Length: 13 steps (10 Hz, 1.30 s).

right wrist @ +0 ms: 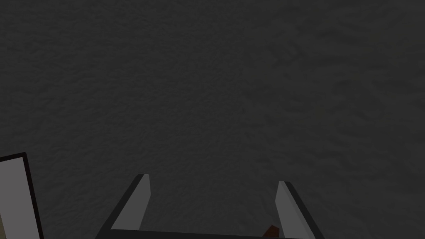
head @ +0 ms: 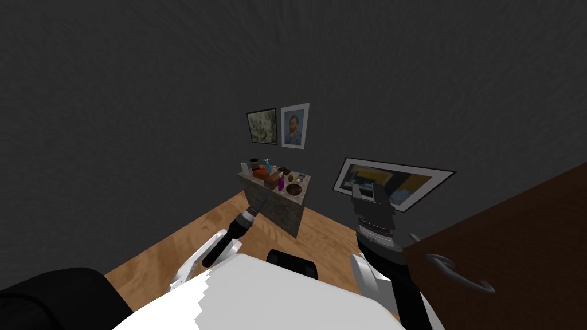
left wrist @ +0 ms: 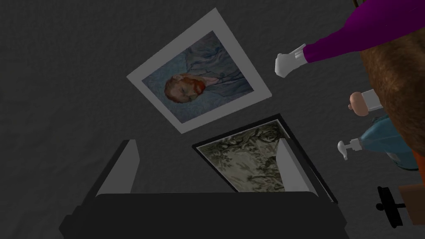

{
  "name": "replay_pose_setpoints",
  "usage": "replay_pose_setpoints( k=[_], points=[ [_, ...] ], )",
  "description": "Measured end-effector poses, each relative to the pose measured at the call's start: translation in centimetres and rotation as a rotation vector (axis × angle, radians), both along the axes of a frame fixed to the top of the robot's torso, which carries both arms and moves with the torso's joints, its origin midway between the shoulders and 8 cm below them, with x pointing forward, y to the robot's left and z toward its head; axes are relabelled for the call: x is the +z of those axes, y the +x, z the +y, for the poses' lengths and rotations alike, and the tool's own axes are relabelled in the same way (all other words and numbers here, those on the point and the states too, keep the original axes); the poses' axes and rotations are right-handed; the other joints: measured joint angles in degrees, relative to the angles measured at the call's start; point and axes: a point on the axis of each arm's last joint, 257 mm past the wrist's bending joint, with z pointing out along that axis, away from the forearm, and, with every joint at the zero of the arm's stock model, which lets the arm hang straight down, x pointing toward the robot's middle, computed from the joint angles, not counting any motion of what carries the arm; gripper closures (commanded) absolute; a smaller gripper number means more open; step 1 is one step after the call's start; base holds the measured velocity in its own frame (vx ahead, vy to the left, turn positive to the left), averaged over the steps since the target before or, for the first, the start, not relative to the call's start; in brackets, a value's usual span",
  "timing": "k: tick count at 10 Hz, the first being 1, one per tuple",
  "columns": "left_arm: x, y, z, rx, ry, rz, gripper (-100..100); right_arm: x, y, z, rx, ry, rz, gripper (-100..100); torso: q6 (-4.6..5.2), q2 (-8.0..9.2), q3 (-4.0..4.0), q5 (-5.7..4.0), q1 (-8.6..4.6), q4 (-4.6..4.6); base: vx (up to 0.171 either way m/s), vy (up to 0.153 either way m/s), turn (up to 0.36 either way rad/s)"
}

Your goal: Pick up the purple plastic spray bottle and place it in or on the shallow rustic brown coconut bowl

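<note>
Left end effector [left wrist: 207, 143] is closest, spread open and empty, with the upright purple spray bottle [left wrist: 373, 29] just right of it, slightly farther back.

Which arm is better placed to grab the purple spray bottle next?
Left. The left gripper, open, is at the edge of the counter, and its wrist view shows the purple spray bottle near, just off to one side. The right gripper, also open, is raised away from the counter.

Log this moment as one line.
left gripper open, near purple spray bottle | right gripper open, empty | bottle on table beside brown bowl
</note>
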Motion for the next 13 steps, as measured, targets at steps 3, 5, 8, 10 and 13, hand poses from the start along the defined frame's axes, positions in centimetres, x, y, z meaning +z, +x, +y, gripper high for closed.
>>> replay_pose_setpoints(
  k=[3, 5, 8, 10, 13],
  points=[
    [-4.0, 0.3, 2.0, 0.023, 0.149, 0.084, -100, 0.0, 0.0, 0.0, 0.000, 0.000, 0.000, 0, 0.01, -0.09, -0.05, 0.01, 0.03, -0.02, -0.014, -0.055, -0.099],
    [-6.0, 0.6, 3.7, 0.045, 0.241, 0.126, -100, 0.0, 0.0, 0.0, 0.000, 0.000, 0.000, 0, 0.02, -0.17, -0.10, 0.01, 0.06, -0.04, 0.012, -0.040, -0.149],
    [-8.9, 1.7, 7.1, 0.094, 0.395, 0.195, -100, 0.0, 0.0, 0.0, 0.000, 0.000, 0.000, 0, 0.03, -0.28, -0.16, 0.03, 0.13, -0.06, 0.025, -0.026, -0.143],
    [-9.4, 1.9, 8.9, 0.115, 0.458, 0.217, -100, 0.0, 0.0, 0.0, 0.000, 0.000, 0.000, 0, 0.01, -0.26, -0.15, 0.03, 0.14, -0.05, 0.032, -0.022, -0.136],
    [-10.5, 2.5, 13.6, 0.178, 0.617, 0.275, -100, 0.0, 0.0, 0.0, 0.000, 0.000, 0.000, 0, 0.02, -0.36, -0.21, 0.03, 0.15, -0.08, 0.054, -0.023, -0.233]
  ],
)
